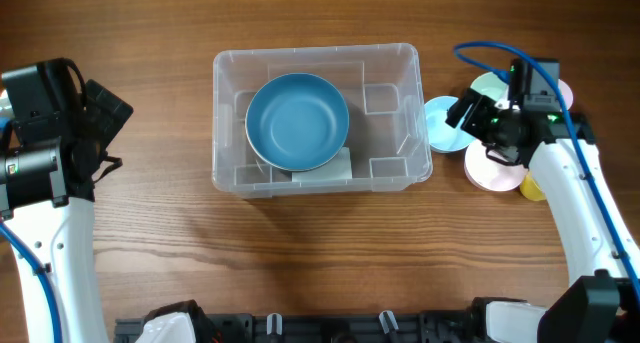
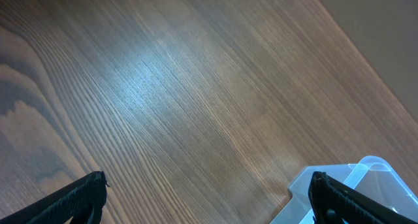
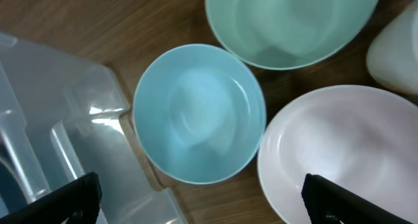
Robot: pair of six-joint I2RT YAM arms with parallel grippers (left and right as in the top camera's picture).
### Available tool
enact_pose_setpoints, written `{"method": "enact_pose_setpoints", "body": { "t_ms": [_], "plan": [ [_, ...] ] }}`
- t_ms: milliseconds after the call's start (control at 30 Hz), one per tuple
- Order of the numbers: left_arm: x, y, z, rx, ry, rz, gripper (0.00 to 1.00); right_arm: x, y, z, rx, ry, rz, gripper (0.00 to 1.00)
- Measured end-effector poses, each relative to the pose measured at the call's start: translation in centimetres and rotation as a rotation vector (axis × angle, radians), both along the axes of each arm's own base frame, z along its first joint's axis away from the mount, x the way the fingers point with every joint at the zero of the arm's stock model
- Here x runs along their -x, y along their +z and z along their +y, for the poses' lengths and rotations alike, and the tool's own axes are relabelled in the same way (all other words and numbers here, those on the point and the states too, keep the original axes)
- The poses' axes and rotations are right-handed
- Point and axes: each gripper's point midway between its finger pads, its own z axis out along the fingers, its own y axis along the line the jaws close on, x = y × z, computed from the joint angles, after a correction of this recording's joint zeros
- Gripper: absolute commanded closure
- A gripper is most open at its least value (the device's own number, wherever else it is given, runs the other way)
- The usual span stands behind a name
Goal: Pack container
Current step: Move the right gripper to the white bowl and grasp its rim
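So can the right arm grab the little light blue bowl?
Probably yes. The right tool hangs open above the light blue bowl, nothing covering it. The container and pale pink bowl sit close beside it, though.

Left wrist is cropping the container (image 2: 392, 185) to one corner. Overhead, right arm (image 1: 565, 183) is covering most of the mint bowl (image 1: 487, 83) and a yellow item (image 1: 531, 189); blue bowl (image 1: 297, 121) is hiding part of the label (image 1: 342, 167).

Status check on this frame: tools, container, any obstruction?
Left tool open, empty, over table. Right tool open above light blue bowl. Container holds one dark blue bowl. Opening unobstructed.
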Motion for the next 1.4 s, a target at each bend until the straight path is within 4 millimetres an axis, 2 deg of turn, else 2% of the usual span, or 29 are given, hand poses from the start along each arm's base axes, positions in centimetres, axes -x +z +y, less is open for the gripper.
{"method": "enact_pose_setpoints", "body": {
  "t_ms": [67,200,300,667,767,867,1033,1100,1400],
  "plan": [
    [0.0,0.0,0.0,0.0,0.0,0.0,0.0,0.3,-0.1,-0.7,-0.001,-0.02,0.013,0.0],
    [0.0,0.0,0.0,0.0,0.0,0.0,0.0,2.8,-1.1,-2.5,-0.007,-0.081,0.117,0.0],
    [0.0,0.0,0.0,0.0,0.0,0.0,0.0,3.4,-1.3,-3.4,0.008,-0.078,0.139,0.01],
    [0.0,0.0,0.0,0.0,0.0,0.0,0.0,6.4,-2.2,-2.9,0.073,0.148,0.254,0.06],
    [0.0,0.0,0.0,0.0,0.0,0.0,0.0,6.6,-2.4,-2.9,0.079,0.172,0.257,0.06],
    [0.0,0.0,0.0,0.0,0.0,0.0,0.0,6.4,-3.6,-2.4,0.068,0.215,0.236,0.06],
    [0.0,0.0,0.0,0.0,0.0,0.0,0.0,7.6,-7.0,-1.8,0.058,0.265,0.239,0.07],
    [0.0,0.0,0.0,0.0,0.0,0.0,0.0,7.7,-7.8,-1.8,0.067,0.278,0.228,0.09],
    [0.0,0.0,0.0,0.0,0.0,0.0,0.0,5.4,-7.9,-2.3,0.128,0.324,0.116,0.17]
  ]
}}
